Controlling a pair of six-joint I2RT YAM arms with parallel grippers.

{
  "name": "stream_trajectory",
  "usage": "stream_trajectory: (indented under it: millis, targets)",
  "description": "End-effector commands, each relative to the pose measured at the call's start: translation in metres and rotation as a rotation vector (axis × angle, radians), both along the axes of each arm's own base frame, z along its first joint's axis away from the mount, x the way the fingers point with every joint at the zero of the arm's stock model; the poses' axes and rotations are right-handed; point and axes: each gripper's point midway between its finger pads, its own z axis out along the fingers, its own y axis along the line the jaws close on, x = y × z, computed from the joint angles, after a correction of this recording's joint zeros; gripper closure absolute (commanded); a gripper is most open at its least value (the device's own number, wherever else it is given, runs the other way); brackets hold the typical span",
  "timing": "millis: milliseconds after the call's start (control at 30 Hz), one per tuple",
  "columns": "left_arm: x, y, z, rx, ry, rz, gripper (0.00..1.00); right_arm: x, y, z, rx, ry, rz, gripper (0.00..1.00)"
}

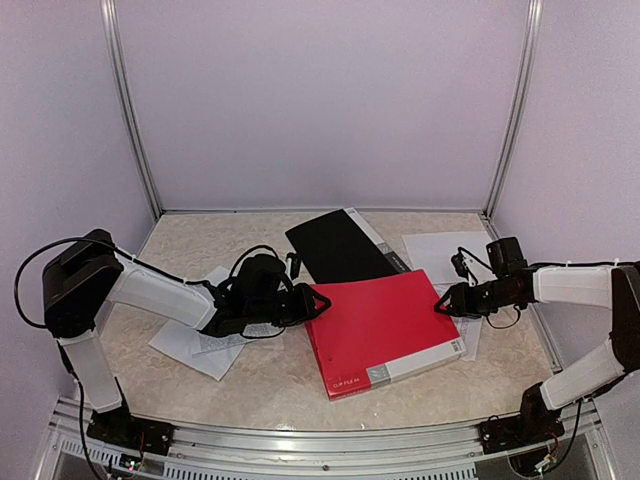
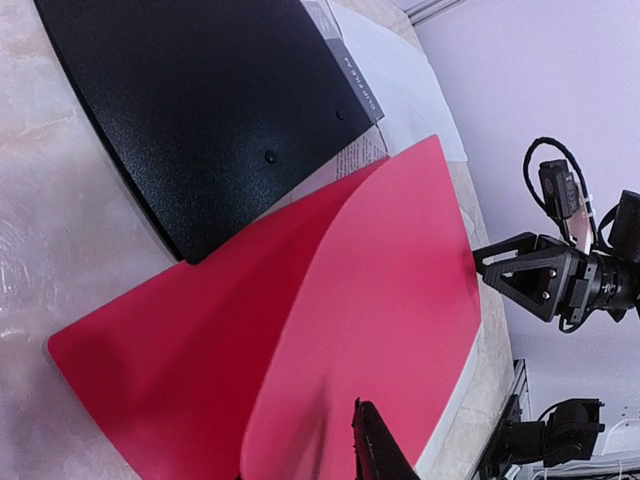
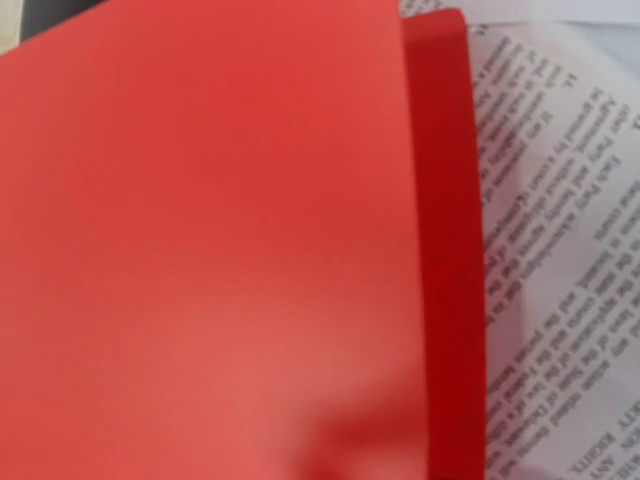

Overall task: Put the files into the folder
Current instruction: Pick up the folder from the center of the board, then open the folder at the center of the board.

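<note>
The red folder (image 1: 385,330) lies mid-table with its top cover (image 2: 400,300) lifted and bowed above the lower leaf (image 2: 170,350). My left gripper (image 1: 303,305) is at the folder's left corner; one fingertip (image 2: 375,445) rests on top of the cover, which hides the other, so the jaws are shut on the cover. My right gripper (image 1: 442,303) is shut on the cover's right corner, and its fingers are hidden in the right wrist view. Files: printed sheets (image 1: 195,350) lie under my left arm, one sheet (image 3: 560,250) beside the folder's right edge, and one white sheet (image 1: 440,248) at the back right.
A black folder (image 1: 335,245) lies behind the red one, partly overlapped by it, with a printed sheet (image 2: 355,155) showing at its edge. Metal frame posts (image 1: 130,110) and purple walls enclose the marbled table (image 1: 250,385).
</note>
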Motion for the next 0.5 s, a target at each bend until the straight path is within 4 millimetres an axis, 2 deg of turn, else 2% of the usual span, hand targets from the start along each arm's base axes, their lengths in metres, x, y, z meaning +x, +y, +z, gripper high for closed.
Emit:
stream_trajectory:
  millis: [0,100,133,267,367,400,467]
  targets:
    - [-0.003,-0.004,0.025,0.003,-0.102,-0.073,0.88,-0.001,0.009,0.013,0.013,-0.024,0.039,0.55]
    - [-0.008,0.001,0.047,0.034,-0.174,-0.110,0.99,0.002,0.007,0.024,-0.004,-0.047,0.033,0.52]
    - [-0.010,0.003,0.054,0.045,-0.193,-0.124,1.00,0.003,0.005,0.029,-0.011,-0.057,0.030,0.51]
    - [-0.023,0.012,0.113,0.062,-0.339,-0.158,1.00,0.008,0.001,0.053,-0.034,-0.102,0.014,0.44]
    - [-0.029,0.021,0.146,0.096,-0.423,-0.145,1.00,0.012,-0.002,0.076,-0.048,-0.147,-0.001,0.39]
    - [-0.030,0.026,0.163,0.092,-0.456,-0.130,1.00,0.013,-0.003,0.083,-0.052,-0.156,-0.006,0.37]
    - [-0.030,0.036,0.181,0.107,-0.498,-0.101,1.00,0.015,-0.005,0.095,-0.060,-0.175,-0.016,0.35]
